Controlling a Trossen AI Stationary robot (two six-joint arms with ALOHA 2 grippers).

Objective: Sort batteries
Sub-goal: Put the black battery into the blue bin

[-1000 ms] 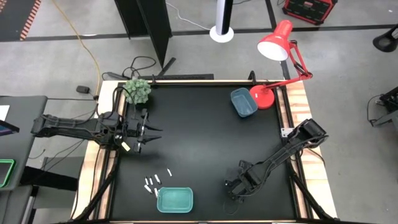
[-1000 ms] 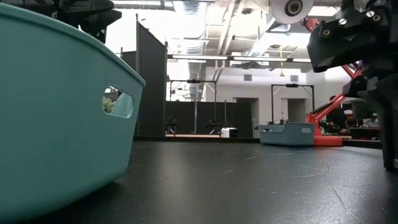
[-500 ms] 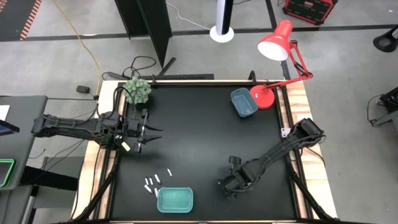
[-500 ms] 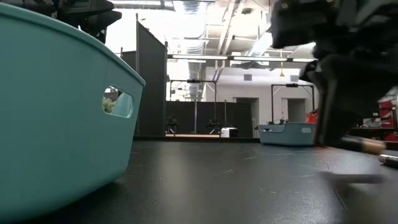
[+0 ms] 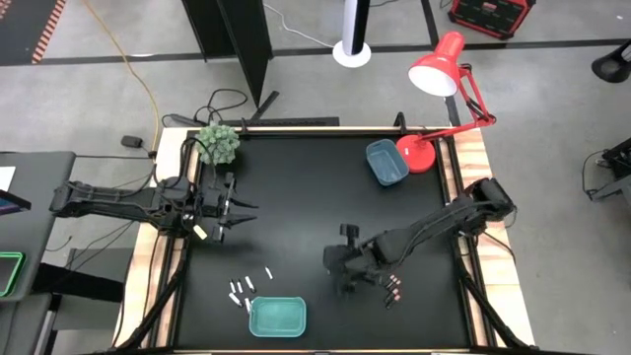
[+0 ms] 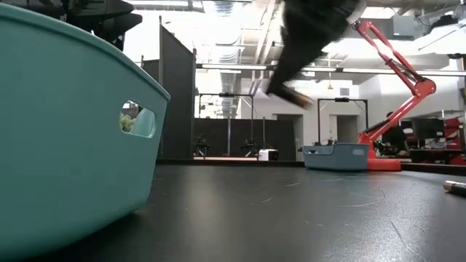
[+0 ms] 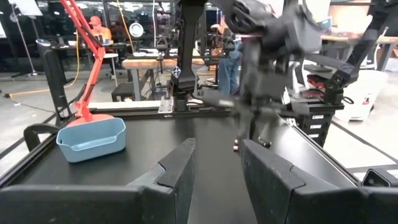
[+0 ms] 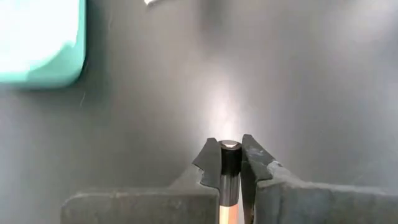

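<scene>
1. We see the right gripper (image 8: 231,163) clamped on a slim dark battery with an orange lower band (image 8: 230,171), upright between its fingers (image 8: 206,163)
2. The left gripper (image 7: 214,163) waits with fingers parted

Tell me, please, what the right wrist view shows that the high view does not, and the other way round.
Only the right wrist view shows that the right gripper is shut on a dark battery with a pinkish lower part. Only the high view shows the left gripper waiting near the plant, the blue tray, the red lamp, the whitish batteries and dark batteries lying on the table. Both show the teal tray.
</scene>
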